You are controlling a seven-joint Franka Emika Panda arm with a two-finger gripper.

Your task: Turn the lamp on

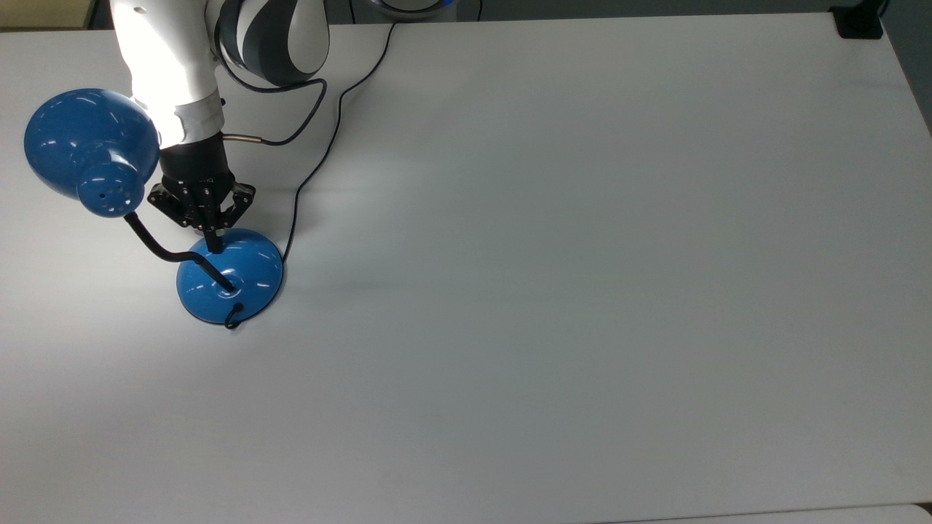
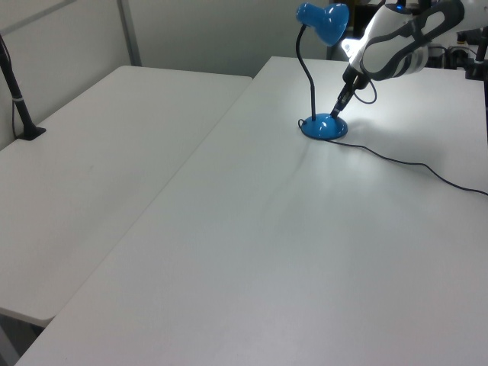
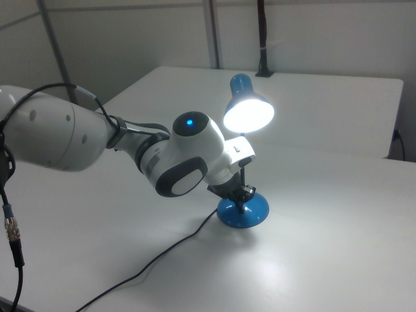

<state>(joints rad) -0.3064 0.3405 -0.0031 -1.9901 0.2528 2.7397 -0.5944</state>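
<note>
gripper [image 1: 214, 246] points down at the lamp base [image 1: 244, 280], fingers pinched together to a single tip, holding nothing; the tip touches the base's top on the side toward the arm, where the switch would be, but the switch itself is hidden under it. Same contact in the left view [image 2: 336, 113] and the right view [image 3: 242, 201]

lamp [image 1: 91, 149] sits near the top view's left edge of the white desk [image 1: 582, 291], well apart from everything else on it. It is lit: in the right view the shade [image 3: 248, 110] glows white at its mouth and throws a bright patch on the arm's white housing [image 1: 167, 58] and on the desk beside the base

orientation: long axis roughly vertical, black gooseneck [image 2: 306, 72] rising from the base centre and curving over at the top. Shade mouth faces down and toward the arm; in the top view the shade's vented cap end faces the camera, dome offset to the top view's left of the base

black cord [image 1: 320, 156] leaves the base on the top view's right side and runs up to the far desk edge. A small cord loop [image 1: 233, 316] sticks out at the base's near rim

second white desk [image 2: 91, 168] butts against this one on the left view's left, with a black post [image 2: 19, 99] clamped at its edge

no readable brand or label; print on the gripper body is too small to make out
</note>
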